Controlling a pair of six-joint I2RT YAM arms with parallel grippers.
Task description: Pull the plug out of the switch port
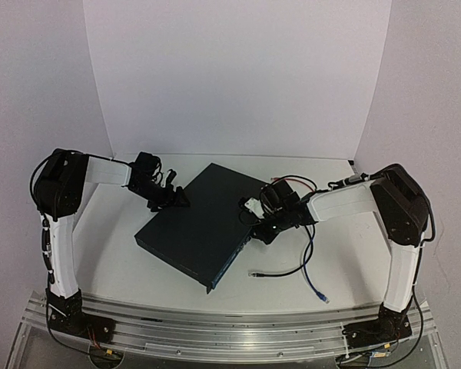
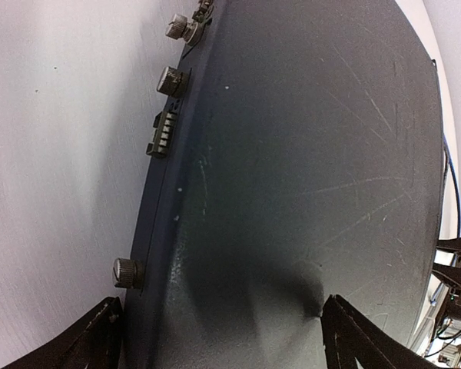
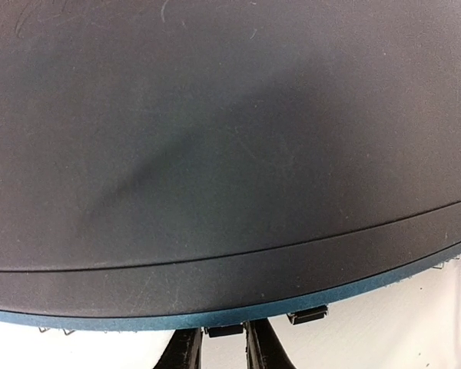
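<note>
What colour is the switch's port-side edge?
Teal-blue edge under the switch's near-black top; the right wrist view shows it best.

We see a white table (image 1: 115,254). The switch (image 1: 203,231) lies flat on it. A black cable (image 1: 280,274) and a blue cable (image 1: 313,286) lie beside it.

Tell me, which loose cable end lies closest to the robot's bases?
The blue cable: its end lies nearest the bases, while the black cable ends farther back, near the switch.
</note>
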